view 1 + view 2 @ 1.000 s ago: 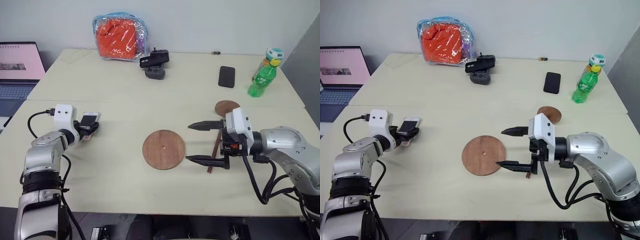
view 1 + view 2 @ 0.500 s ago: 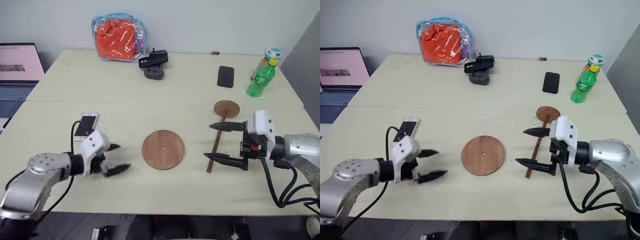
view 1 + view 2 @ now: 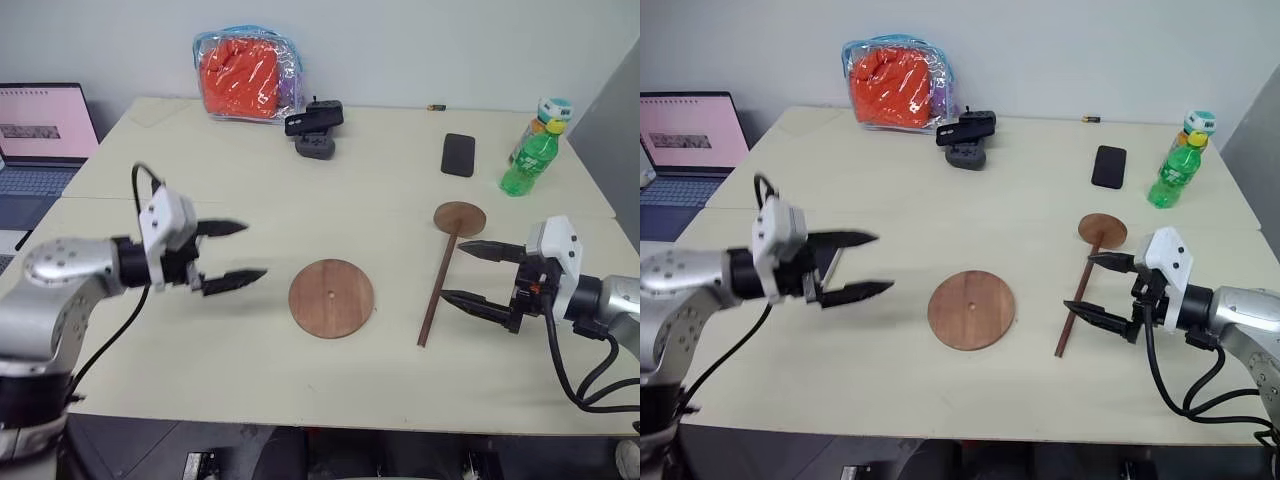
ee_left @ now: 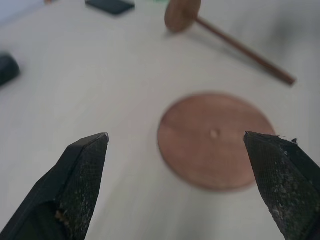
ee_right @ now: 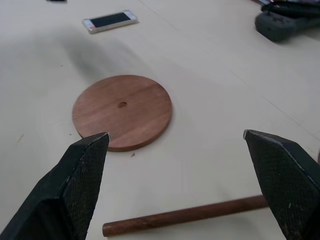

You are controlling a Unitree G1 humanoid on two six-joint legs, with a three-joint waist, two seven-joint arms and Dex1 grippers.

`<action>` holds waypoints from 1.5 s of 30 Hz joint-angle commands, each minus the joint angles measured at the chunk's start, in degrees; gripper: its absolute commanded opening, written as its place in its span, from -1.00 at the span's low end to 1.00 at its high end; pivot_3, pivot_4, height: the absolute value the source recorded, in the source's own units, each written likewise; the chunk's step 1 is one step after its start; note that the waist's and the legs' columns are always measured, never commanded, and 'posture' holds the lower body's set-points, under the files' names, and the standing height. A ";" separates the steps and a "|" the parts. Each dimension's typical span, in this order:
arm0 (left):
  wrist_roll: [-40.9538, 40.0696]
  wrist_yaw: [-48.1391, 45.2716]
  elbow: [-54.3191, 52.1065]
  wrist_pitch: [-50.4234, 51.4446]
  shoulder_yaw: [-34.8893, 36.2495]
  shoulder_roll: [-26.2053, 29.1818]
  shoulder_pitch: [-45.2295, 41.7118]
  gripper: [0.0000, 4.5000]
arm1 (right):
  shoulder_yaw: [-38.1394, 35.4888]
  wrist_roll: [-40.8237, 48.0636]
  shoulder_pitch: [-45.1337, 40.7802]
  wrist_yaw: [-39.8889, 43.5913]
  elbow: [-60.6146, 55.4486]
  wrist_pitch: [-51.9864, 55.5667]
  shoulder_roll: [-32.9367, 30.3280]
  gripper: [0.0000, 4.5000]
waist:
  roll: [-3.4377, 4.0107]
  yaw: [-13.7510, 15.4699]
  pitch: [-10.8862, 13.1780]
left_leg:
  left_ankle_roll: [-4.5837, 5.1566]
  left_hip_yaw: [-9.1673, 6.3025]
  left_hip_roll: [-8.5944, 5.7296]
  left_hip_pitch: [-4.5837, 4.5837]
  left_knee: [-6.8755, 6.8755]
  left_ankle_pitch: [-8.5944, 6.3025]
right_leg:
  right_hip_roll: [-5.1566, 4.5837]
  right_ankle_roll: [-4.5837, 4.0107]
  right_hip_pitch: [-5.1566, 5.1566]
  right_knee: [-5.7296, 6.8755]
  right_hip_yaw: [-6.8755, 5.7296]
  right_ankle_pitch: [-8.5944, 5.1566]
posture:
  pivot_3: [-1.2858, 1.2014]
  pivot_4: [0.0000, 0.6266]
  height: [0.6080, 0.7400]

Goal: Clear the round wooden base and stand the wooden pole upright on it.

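My right gripper has drawn back to the right, jaws wide and empty, leaving the wooden pole flat on the table just beside it. My left gripper, also wide and empty, has swung in from the phone toward the round wooden base, which lies bare between my hands. I judge clearing done; the pole comes next.
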 commanded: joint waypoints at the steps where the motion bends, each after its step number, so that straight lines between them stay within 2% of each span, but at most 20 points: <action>1: -0.73 -2.19 -2.48 0.55 -3.87 -0.64 -3.46 0.99 | -0.99 0.55 -2.30 -4.44 -0.32 5.89 -1.23 1.00 | 0.00 -0.20 0.00 | 0.00 0.00 0.01 -0.01 0.00 0.00 | 0.00 0.00 0.00 0.00 0.00 0.00 | 0.03 -0.52 1.00; 3: 0.65 -3.33 -2.92 -0.58 -6.32 -0.76 -4.86 0.99 | -0.06 1.02 -4.81 -8.57 0.02 10.88 -0.58 1.00 | 0.00 -0.47 0.00 | 0.00 0.01 0.01 0.00 -0.01 0.00 | 0.04 0.00 -0.03 0.01 0.02 0.00 | 0.03 -0.52 1.00; 5: 4.58 -5.27 -2.53 -4.42 -11.02 -1.59 -6.74 0.99 | 1.26 -0.16 -11.44 -19.54 3.27 21.09 5.38 1.00 | -0.05 -0.53 -0.02 | -0.01 0.02 0.01 0.02 -0.01 0.00 | 0.09 -0.01 -0.05 0.07 0.04 0.00 | 0.03 -0.52 1.00; 7: 6.72 -5.94 -2.79 -6.06 -13.90 -2.45 -7.90 0.99 | 1.38 -1.71 -15.17 -25.73 5.32 27.54 8.74 1.00 | -0.03 -0.54 -0.02 | -0.01 0.02 0.04 0.08 0.00 0.01 | 0.19 -0.08 -0.03 0.09 0.05 0.04 | 0.03 -0.52 1.00; 9: 7.34 -6.71 -1.64 -7.80 -15.09 -3.93 -9.39 0.99 | 1.49 1.43 -19.33 -25.26 8.15 34.45 11.59 1.00 | 0.01 -0.29 -0.03 | -0.01 -0.02 0.04 0.07 0.01 0.02 | 0.39 -0.16 -0.06 0.14 0.05 0.09 | 0.03 -0.52 1.00; 11: 8.57 -7.39 -0.10 -9.23 -16.42 -5.18 -11.01 0.99 | 0.59 0.67 -23.85 -28.10 12.55 39.37 15.47 1.00 | 0.01 -0.23 -0.03 | -0.01 -0.01 0.04 0.01 0.01 0.02 | 0.42 -0.17 -0.12 0.14 0.04 0.09 | 0.03 -0.52 1.00; 15: 11.34 -7.53 2.13 -11.90 -18.48 -7.43 -12.62 0.99 | 0.56 -3.97 -30.20 -33.12 21.69 42.68 20.50 1.00 | 0.03 -0.25 -0.03 | -0.01 0.02 0.04 -0.03 0.02 0.02 | 0.43 -0.17 -0.16 0.11 0.06 0.09 | 0.03 -0.52 1.00; 25: 15.15 -5.77 2.74 -15.32 -20.24 -11.94 -12.57 0.99 | -1.72 -9.53 -41.97 -35.43 42.28 41.65 26.54 1.00 | 0.05 -0.30 -0.03 | 0.00 0.06 0.04 -0.08 0.01 0.01 | 0.39 -0.16 -0.22 0.12 0.09 0.09 | 0.03 -0.52 1.00; 28: 15.49 -5.27 2.48 -15.60 -20.10 -12.42 -11.98 1.00 | -3.51 -10.31 -43.97 -36.12 45.64 42.39 27.51 0.80 | 0.05 -0.31 -0.04 | 0.00 0.07 0.05 -0.09 0.00 0.01 | 0.38 -0.16 -0.24 0.13 0.10 0.09 | 0.03 -0.52 1.00; 31: 15.39 -5.15 2.24 -15.59 -19.81 -12.79 -11.61 1.00 | -4.42 -10.96 -44.53 -36.24 46.71 42.78 27.95 0.50 | 0.07 -0.31 -0.04 | 0.00 0.08 0.05 -0.09 0.00 0.01 | 0.38 -0.17 -0.25 0.14 0.11 0.09 | 0.03 -0.52 1.00; 36: 15.29 -5.21 2.92 -15.56 -19.62 -13.47 -11.43 1.00 | -7.37 -11.39 -45.23 -37.23 46.82 44.45 29.68 -0.10 | 0.07 -0.31 -0.05 | 0.00 0.08 0.06 -0.10 0.00 0.01 | 0.36 -0.16 -0.25 0.17 0.13 0.09 | 0.03 -0.52 1.00; 37: 15.65 -5.21 3.34 -15.82 -19.75 -13.57 -11.43 1.00 | -8.51 -11.54 -45.44 -37.81 46.77 44.93 30.24 -0.16 | 0.07 -0.30 -0.05 | 0.00 0.08 0.06 -0.10 0.01 0.01 | 0.36 -0.16 -0.25 0.18 0.13 0.09 | 0.03 -0.52 1.00; 43: 16.53 -5.47 4.78 -16.69 -19.89 -13.54 -11.23 1.00 | -14.05 -12.38 -46.67 -40.42 44.67 47.72 32.82 -0.83 | 0.10 -0.32 -0.06 | 0.00 0.08 0.05 -0.09 0.00 0.01 | 0.36 -0.16 -0.27 0.21 0.13 0.09 | 0.03 -0.52 1.00; 45: 16.48 -5.56 5.15 -16.64 -19.54 -13.28 -11.07 1.00 | -16.45 -12.65 -47.46 -41.24 43.37 48.85 34.01 -0.90 | 0.10 -0.32 -0.07 | -0.01 0.08 0.05 -0.09 0.00 0.02 | 0.36 -0.16 -0.28 0.23 0.12 0.09 | 0.03 -0.52 1.00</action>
